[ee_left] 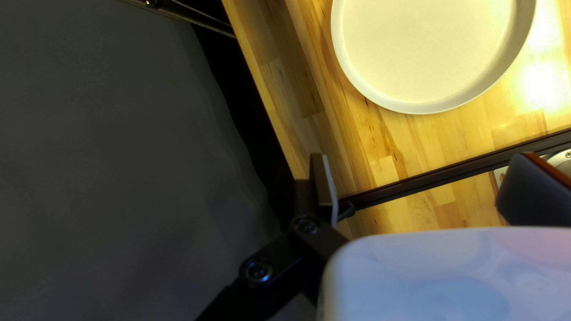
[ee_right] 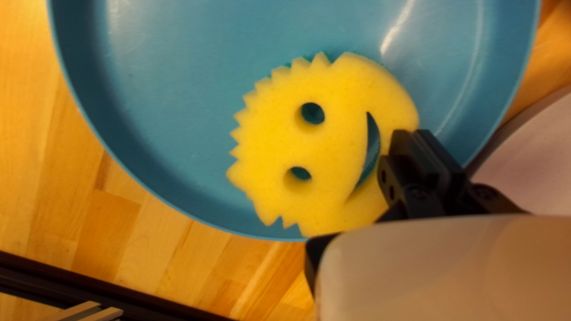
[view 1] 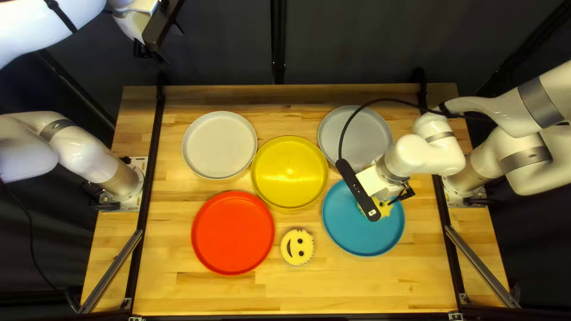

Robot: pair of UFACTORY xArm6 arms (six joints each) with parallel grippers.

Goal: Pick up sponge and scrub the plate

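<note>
A yellow smiley-face sponge (ee_right: 308,147) lies flat inside the blue plate (ee_right: 169,89), near the plate's rim. My right gripper (ee_right: 379,200) is shut on the sponge's edge by its mouth cut-out; one black finger (ee_right: 419,169) shows and the other is mostly hidden. In the top left view this gripper (view 1: 386,205) is low over the blue plate (view 1: 352,236) with the sponge (view 1: 382,208) under it. My left gripper (ee_left: 426,191) is open and empty, raised over the table's far left corner (view 1: 154,31).
A second smiley sponge (view 1: 297,246) lies on the wood between the orange plate (view 1: 233,232) and the blue one. A yellow plate (view 1: 290,171), a white plate (view 1: 219,145) and a grey plate (view 1: 357,133) sit farther back. Black rails run along both table sides.
</note>
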